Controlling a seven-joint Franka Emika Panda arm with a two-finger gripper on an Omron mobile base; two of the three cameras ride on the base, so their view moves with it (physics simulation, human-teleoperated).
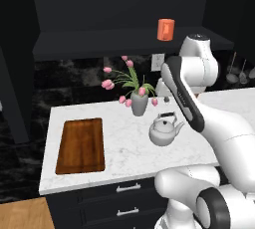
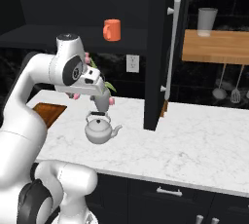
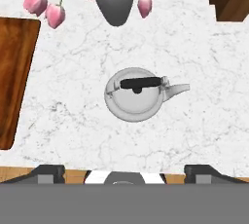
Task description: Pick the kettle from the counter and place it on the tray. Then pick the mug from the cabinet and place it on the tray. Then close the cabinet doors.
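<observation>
my hand (image 3: 124, 172) hangs open above the kettle (image 3: 135, 94), gripping nothing. the kettle stands on the worktop (image 1: 124, 148), right of the tray (image 1: 81, 145), just near of the flower vase (image 1: 139, 103).

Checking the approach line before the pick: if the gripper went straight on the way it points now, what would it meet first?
Most likely the kettle: the open gripper looks straight down at its dark handle, nothing visible between them.
</observation>
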